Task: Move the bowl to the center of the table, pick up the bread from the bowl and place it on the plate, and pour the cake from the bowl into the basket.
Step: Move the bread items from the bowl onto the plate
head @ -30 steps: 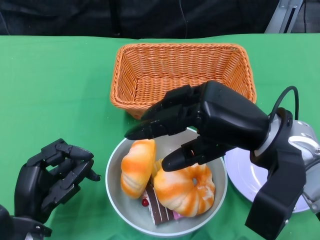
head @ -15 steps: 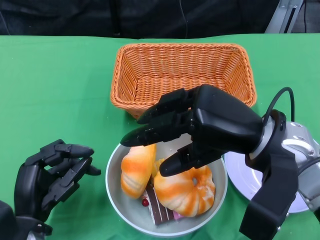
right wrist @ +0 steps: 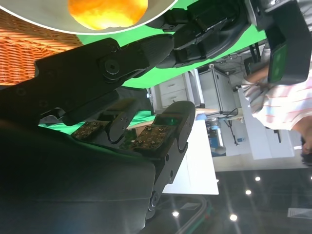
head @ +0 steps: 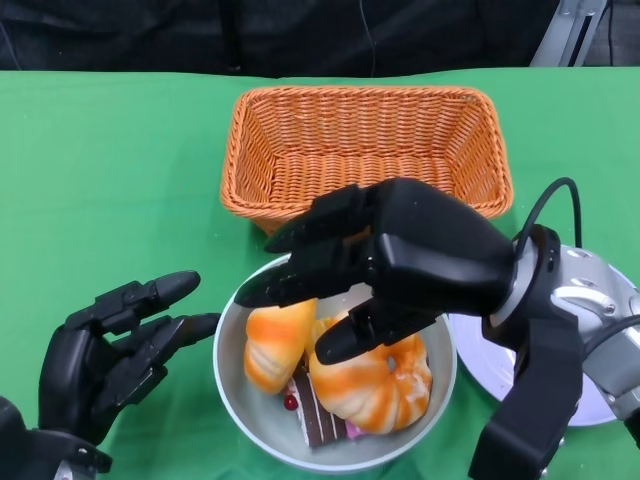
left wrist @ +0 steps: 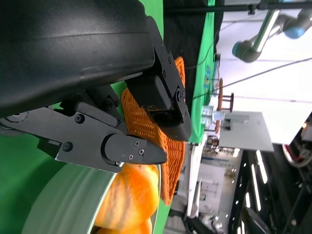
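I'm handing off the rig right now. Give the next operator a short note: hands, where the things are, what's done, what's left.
Right hand: open, holding nothing, fingers spread above the bowl, over the long bread.
Left hand: open, fingers reaching toward the bowl's left rim; contact cannot be told.
Bowl: in front of the basket, holding the long bread, a round bread and a cake slice.
Plate: to the bowl's right, largely hidden by the right arm.
Done: bowl seems about centred.
Left: breads to the plate, cake poured into the basket.
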Controlling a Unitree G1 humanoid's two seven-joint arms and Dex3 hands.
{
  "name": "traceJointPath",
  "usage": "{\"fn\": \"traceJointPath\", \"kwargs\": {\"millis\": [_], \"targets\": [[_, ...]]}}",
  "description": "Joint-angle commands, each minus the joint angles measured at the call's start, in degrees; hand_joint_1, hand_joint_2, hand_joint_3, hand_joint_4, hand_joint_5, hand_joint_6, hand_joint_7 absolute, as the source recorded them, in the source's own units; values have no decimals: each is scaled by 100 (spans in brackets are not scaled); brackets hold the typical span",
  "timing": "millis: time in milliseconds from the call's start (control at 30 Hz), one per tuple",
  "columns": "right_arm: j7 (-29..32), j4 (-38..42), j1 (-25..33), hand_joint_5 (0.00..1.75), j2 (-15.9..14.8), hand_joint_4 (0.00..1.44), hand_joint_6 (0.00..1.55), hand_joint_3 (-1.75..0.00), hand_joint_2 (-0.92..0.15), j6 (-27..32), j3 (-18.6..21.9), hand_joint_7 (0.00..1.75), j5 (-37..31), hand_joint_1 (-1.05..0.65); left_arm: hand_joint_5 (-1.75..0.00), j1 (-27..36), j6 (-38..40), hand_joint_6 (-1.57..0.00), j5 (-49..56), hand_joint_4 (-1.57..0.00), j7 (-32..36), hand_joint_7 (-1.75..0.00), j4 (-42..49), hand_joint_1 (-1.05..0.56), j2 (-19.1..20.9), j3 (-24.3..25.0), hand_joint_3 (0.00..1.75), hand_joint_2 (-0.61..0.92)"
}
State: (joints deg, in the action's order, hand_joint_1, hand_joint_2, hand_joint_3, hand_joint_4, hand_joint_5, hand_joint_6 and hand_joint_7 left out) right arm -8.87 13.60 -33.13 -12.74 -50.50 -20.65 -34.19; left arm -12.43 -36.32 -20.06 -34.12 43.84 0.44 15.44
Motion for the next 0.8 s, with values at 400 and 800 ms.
{"fn": "traceJointPath", "kwargs": {"millis": [400, 800], "targets": [[846, 528, -195, 5, 4, 78, 76, -1, -81, -256, -264, 0, -650, -65, -5, 420, -380, -98, 1784, -113, 2079, -3, -531, -44, 360, -487, 25, 92], [929, 740, -196, 3, -16, 79, 76, 0, -82, -382, -378, 0, -632, -64, -90, 81, -559, -120, 692, -91, 1347, -2, -80, -45, 327, -298, 7, 92]]}}
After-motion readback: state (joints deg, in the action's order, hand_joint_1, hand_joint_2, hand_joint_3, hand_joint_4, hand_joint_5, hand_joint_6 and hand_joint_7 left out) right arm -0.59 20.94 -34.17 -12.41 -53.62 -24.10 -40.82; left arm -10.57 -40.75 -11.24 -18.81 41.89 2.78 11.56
